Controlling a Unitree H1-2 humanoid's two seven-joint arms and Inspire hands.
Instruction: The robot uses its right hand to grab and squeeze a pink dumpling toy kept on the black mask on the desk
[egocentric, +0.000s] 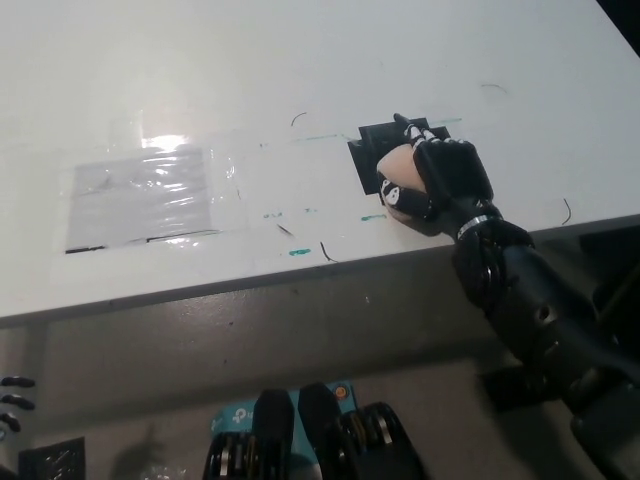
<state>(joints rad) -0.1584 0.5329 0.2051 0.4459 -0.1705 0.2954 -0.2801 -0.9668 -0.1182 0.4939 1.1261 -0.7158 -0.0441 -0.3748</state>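
Nearest to us, at the lower left corner and well apart from the black mask, only the fingertips of the left robot hand (12, 402) show; we cannot tell how it is set. Further out, near the front edge of the table (300, 60), our black right robot hand (440, 180) wraps around the pink dumpling toy (398, 172), which sits over the mask's (385, 135) near part. The toy bulges out on the side of the palm toward the mask's left edge. We judge the release is under way; this hand is by far the nearer one.
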